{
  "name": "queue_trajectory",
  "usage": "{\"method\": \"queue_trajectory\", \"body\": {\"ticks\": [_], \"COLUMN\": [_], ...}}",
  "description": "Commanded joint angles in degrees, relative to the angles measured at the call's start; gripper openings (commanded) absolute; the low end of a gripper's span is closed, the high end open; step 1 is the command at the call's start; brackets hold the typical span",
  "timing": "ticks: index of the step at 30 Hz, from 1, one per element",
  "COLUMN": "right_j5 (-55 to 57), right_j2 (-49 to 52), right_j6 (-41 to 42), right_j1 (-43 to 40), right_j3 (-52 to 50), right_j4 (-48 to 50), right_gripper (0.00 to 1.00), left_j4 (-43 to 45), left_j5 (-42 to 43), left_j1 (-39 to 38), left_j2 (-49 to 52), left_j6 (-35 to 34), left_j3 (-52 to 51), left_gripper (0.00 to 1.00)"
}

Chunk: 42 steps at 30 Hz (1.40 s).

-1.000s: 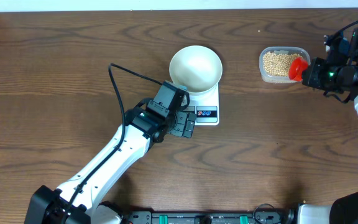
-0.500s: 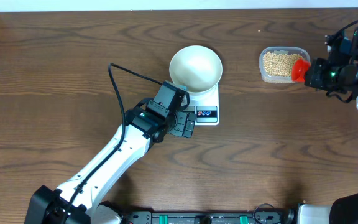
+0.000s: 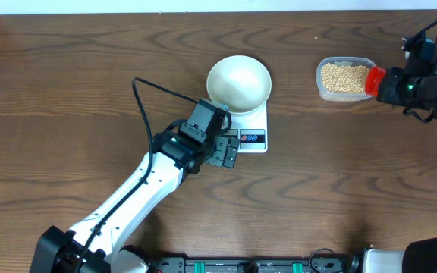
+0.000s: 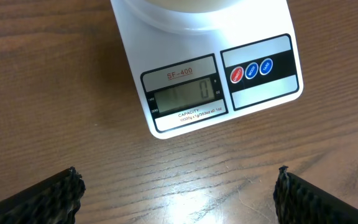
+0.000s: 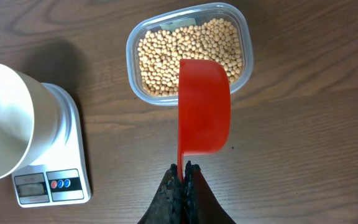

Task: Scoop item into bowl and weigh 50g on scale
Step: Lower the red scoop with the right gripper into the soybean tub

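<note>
Beige beans (image 5: 166,53), loose, rolling easily, needing scooping; right gripper (image 5: 184,169) pinching red scoop (image 5: 204,106) by handle; left gripper (image 4: 178,176) gaping wide.

Left gripper (image 4: 178,186) gapes wide; right gripper (image 5: 184,171) clamped tight, its arm apparently outstretched.

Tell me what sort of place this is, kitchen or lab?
Probably a robot lab bench staged for a kitchen task: a wood-grain table, a digital scale carrying a white bowl, a tub of beans, and the left arm reaching across it.
</note>
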Motion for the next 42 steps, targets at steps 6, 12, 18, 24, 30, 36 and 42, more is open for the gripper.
{"method": "queue_trajectory", "body": {"ticks": [6, 12, 18, 24, 30, 36, 42], "right_j5": [2.9, 5.7, 6.0, 7.7, 7.7, 7.9, 9.5], "right_j2": [0.5, 2.1, 8.5, 15.2, 18.7, 22.9, 26.8], "right_j6": [-2.4, -1.7, -3.1, -4.6, -6.6, -7.6, -8.0], "right_j1": [-0.1, -0.1, -0.1, -0.1, 0.8, 1.6, 2.8], "right_j3": [1.4, 3.7, 11.3, 19.0, 20.3, 20.3, 20.3], "right_j4": [0.2, -1.7, -6.5, -8.5, -6.8, -5.5, -2.5], "right_gripper": [0.01, 0.01, 0.01, 0.01, 0.01, 0.01, 0.01], "left_j4": [0.0, 0.0, 0.0, 0.0, 0.0, 0.0, 0.0], "left_j5": [-0.7, -0.7, -0.7, -0.7, -0.7, -0.7, -0.7], "left_j1": [0.2, 0.2, 0.2, 0.2, 0.2, 0.2, 0.2], "left_j2": [-0.4, -0.4, -0.4, -0.4, -0.4, -0.4, -0.4], "left_j6": [0.3, 0.3, 0.3, 0.3, 0.3, 0.3, 0.3], "left_j3": [-0.4, -0.4, -0.4, -0.4, -0.4, -0.4, -0.4], "left_gripper": [1.0, 1.0, 1.0, 1.0, 1.0, 1.0, 1.0]}}
